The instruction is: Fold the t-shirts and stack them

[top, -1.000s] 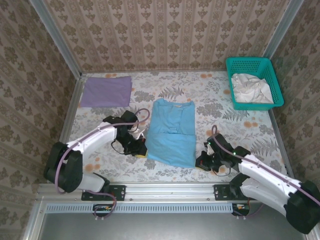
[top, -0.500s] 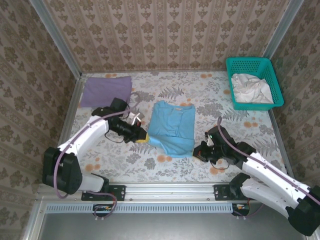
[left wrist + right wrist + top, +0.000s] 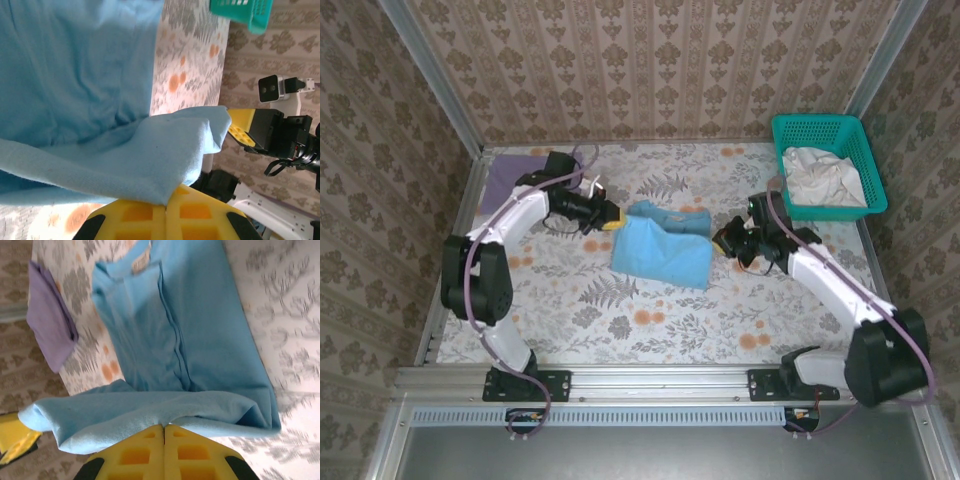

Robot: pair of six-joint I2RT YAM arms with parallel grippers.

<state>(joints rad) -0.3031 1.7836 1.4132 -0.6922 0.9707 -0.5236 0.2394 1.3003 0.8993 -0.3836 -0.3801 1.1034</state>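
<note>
Sky-blue t-shirt (image 3: 660, 252) lies mid-table with its hem edge raised over its body. The left gripper (image 3: 611, 222) pinches one corner and the right gripper (image 3: 724, 241) the other, both clamped on the cloth. A folded lavender t-shirt (image 3: 505, 185) sits in the far left corner. The teal mesh basket (image 3: 817, 121) at far right holds crumpled white cloth (image 3: 820, 178). A floral tablecloth (image 3: 650, 315) covers the table, and damask wallpaper (image 3: 650, 70) lines the walls. The blue cloth sags between the grips, doubled over itself.
</note>
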